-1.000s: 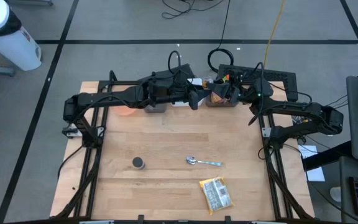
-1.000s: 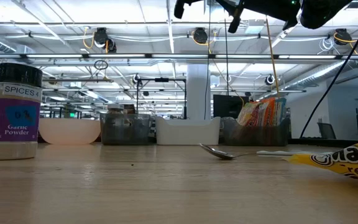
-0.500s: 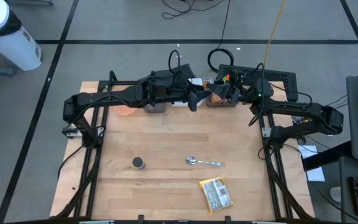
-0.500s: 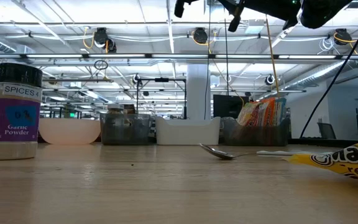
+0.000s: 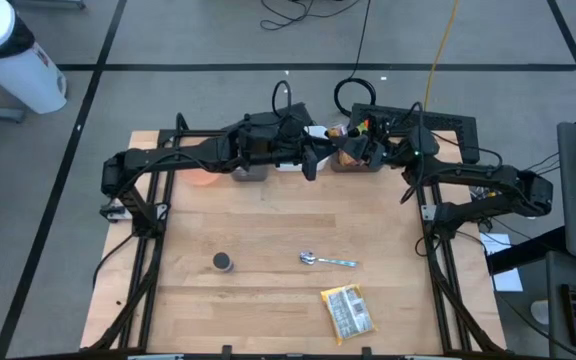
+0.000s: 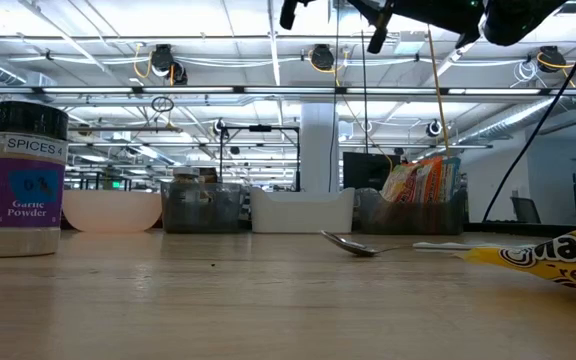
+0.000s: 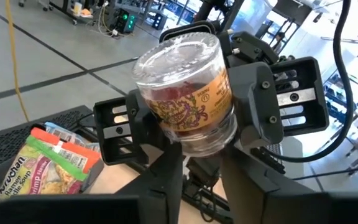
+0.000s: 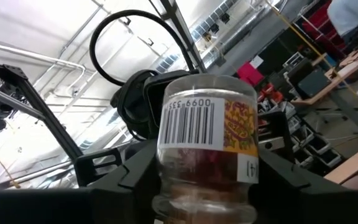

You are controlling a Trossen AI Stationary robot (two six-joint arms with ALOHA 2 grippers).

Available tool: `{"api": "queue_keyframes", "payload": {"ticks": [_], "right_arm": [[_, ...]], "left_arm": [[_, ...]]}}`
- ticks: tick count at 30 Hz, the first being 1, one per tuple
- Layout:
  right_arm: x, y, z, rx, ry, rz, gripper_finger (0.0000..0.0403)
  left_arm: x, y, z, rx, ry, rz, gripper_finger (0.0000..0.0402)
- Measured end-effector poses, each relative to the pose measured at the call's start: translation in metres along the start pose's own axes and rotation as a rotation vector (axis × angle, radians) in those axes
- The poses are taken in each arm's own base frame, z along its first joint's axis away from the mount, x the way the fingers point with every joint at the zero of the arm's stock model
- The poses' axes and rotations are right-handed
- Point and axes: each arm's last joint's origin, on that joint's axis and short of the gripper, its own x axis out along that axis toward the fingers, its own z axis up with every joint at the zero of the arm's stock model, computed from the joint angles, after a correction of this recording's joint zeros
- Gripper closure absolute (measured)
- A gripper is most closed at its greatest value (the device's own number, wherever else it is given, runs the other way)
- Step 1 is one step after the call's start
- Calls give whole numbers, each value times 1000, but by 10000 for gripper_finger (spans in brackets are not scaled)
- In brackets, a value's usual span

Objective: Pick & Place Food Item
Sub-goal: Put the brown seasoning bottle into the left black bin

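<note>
Both grippers meet up high over the bins at the table's back edge. The right gripper (image 7: 197, 134) clamps a clear plastic jar (image 7: 185, 90); the left gripper (image 5: 315, 160) is closing on it too, though I can't tell if it's gripping.

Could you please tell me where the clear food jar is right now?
The clear jar is held in the air between the left and right grippers, above the bins at the table's far edge.

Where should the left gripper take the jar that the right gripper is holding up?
Probably the narrower base end of the jar, coming straight in from the left arm's side. The right gripper clamps the labelled middle from both sides. That leaves only the base free, and it points up. The base is round and tapered, so grip across it.
</note>
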Motion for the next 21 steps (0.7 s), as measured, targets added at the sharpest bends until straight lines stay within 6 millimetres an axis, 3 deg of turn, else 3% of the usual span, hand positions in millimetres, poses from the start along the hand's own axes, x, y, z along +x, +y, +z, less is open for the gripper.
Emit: {"api": "queue_keyframes", "payload": {"ticks": [8, 21], "right_arm": [[0, -1, -1, -28, 11, 1, 231], [0, -1, -1, -43, 11, -4, 232]], "left_arm": [[0, -1, -1, 7, 18, -29, 325], [1, 0, -2, 21, 35, -44, 326]]}}
